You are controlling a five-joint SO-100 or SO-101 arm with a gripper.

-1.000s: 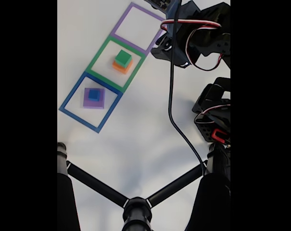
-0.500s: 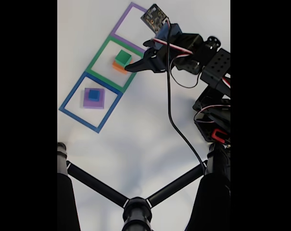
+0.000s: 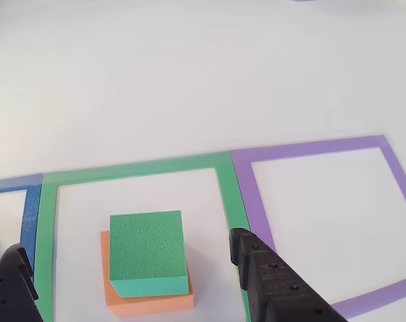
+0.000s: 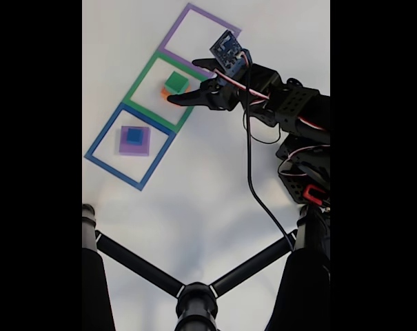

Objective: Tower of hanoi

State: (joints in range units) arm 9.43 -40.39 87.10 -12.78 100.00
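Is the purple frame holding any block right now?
No, in the other view the purple frame encloses only bare white table, while the green block sits on the orange block in the green frame.

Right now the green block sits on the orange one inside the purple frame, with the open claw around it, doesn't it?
Not quite. The green block does sit on the orange block, and the gripper is open on either side of them, but the other view shows them inside the green frame; the purple frame beside it holds nothing.

bright white tabletop point(image 4: 194, 200)
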